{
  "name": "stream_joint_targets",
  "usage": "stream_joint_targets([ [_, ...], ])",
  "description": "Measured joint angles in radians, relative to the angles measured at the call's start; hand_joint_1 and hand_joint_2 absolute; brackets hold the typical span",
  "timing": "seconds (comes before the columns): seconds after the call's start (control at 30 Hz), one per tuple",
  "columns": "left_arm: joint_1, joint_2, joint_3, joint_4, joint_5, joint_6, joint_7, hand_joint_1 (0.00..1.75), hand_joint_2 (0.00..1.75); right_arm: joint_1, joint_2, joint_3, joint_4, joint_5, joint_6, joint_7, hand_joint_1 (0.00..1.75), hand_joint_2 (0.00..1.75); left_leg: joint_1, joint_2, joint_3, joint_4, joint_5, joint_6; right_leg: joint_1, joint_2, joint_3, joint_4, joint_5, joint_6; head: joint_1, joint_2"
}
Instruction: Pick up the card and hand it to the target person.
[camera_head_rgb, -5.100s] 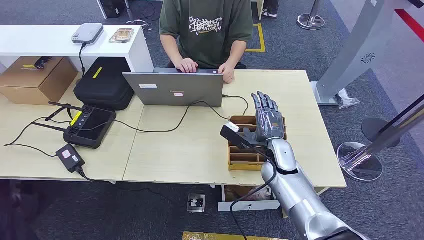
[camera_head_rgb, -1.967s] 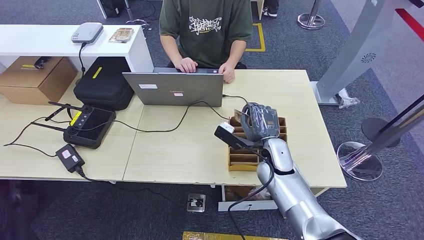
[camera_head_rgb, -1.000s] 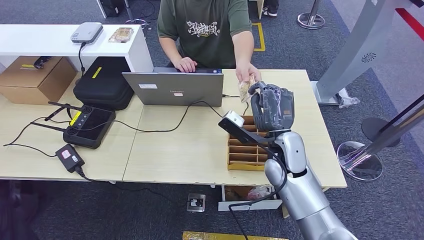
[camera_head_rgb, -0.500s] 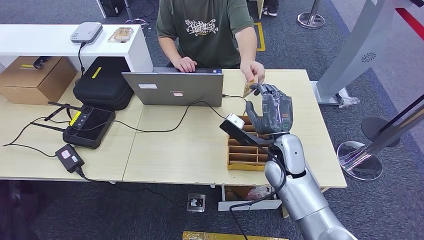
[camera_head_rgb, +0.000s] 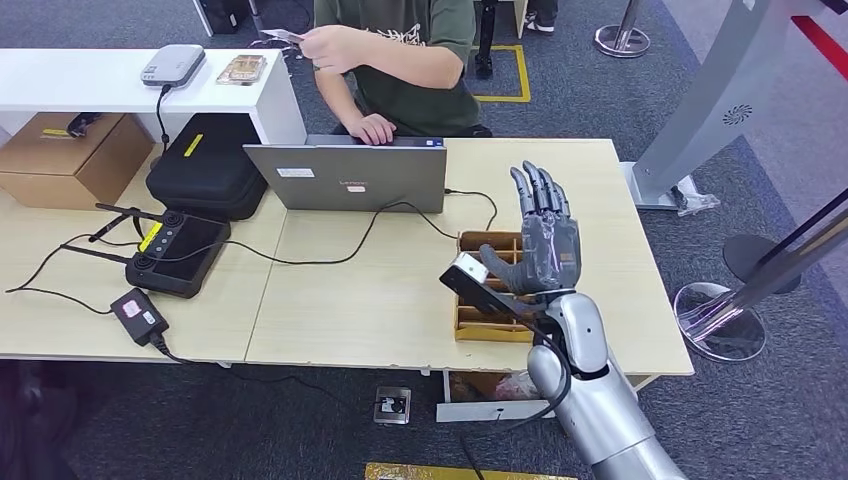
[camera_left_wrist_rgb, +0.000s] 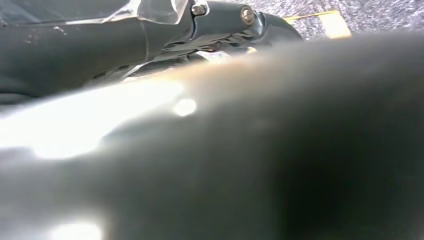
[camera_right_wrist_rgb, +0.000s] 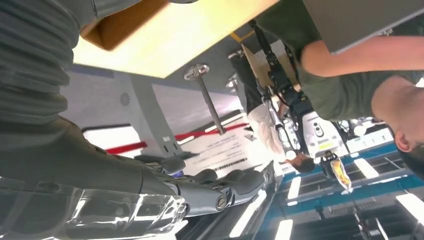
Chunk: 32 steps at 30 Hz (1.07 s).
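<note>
I am watching my right hand (camera_head_rgb: 543, 240) hovering with fingers (camera_head_rgb: 537, 190) spread and empty; the person (camera_head_rgb: 400, 60) is now carrying the card (camera_head_rgb: 283, 36) off toward eleven o'clock, so the handover looks complete.

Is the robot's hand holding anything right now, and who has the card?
The right hand holds nothing; its fingers are spread above the wooden tray. The person's hand pinches the card by one end.
</note>
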<state>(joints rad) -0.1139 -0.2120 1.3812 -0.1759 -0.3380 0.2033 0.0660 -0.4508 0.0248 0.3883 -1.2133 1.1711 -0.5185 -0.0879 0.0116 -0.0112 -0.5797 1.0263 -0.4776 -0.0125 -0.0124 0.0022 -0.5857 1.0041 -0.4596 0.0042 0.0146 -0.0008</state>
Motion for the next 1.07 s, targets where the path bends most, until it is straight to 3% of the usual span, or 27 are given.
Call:
stream_joint_targets([
  [0.2, 0.000, 0.000, -0.004, 0.000, 0.006, -0.008, 0.002, 0.00, 0.00, 0.117, 0.007, 0.000, -0.043, -0.108, -0.027, -0.072, 0.00, 1.75, 0.000, 0.000, -0.001, 0.000, -0.001, 0.000, 0.000, 0.000, 0.000, 0.000, 0.000, 0.000, 0.000, 0.000],
  [0.47, 0.001, 0.000, -0.006, 0.000, 0.012, -0.043, 0.015, 0.00, 0.00, 0.237, 0.024, -0.009, -0.128, -0.547, 0.114, -0.296, 0.00, 1.75, 0.000, 0.000, -0.001, 0.000, -0.001, 0.000, 0.000, 0.000, -0.001, 0.000, 0.000, 0.000, 0.000, 0.000],
  [0.57, 0.002, 0.000, -0.007, 0.000, 0.015, -0.057, 0.018, 0.00, 0.00, 0.279, 0.029, -0.029, -0.163, -0.653, 0.157, -0.353, 0.00, 1.75, 0.000, 0.000, -0.001, 0.000, -0.001, 0.000, 0.000, 0.000, 0.000, 0.000, 0.000, 0.000, 0.000, 0.000],
  [1.07, 0.006, 0.002, -0.026, 0.000, -0.006, -0.105, 0.042, 0.00, 0.00, 0.411, 0.082, -0.099, -0.195, -0.757, 0.207, -0.407, 0.00, 1.75, 0.000, 0.000, -0.001, 0.000, -0.001, 0.000, 0.000, 0.000, -0.001, 0.000, -0.001, 0.000, 0.000, 0.000],
])
